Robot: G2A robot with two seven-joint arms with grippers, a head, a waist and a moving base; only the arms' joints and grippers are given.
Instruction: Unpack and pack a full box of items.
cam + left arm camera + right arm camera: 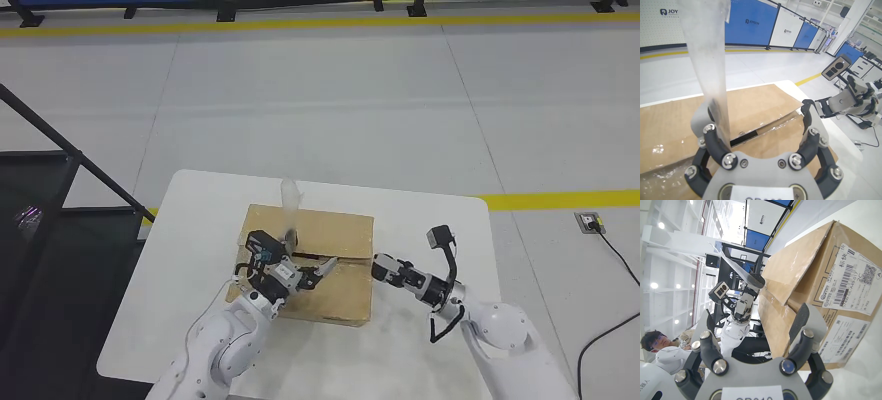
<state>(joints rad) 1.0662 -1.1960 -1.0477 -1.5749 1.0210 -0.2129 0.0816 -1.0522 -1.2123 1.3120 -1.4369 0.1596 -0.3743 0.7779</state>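
Note:
A brown cardboard box [320,232] lies flat in the middle of the white table. Its top flaps [674,123] meet at a seam with a narrow dark gap [744,137]. My left gripper [308,256] hovers over that seam, open [755,111]. A long strip of clear tape [708,56] clings to one of its fingers [702,117] and stands straight up [290,198]. My right gripper [380,266] is at the box's right end, open [755,317], one finger [803,317] close against the box's end wall [810,262]. The tape strip [732,264] rises from the far left gripper [755,280].
Shipping labels [851,279] cover the box's right end. Bits of clear tape [659,178] still stick to the near flap. The table [200,300] has bare surface on both sides of the box. A black frame [40,230] stands beside the table's left edge.

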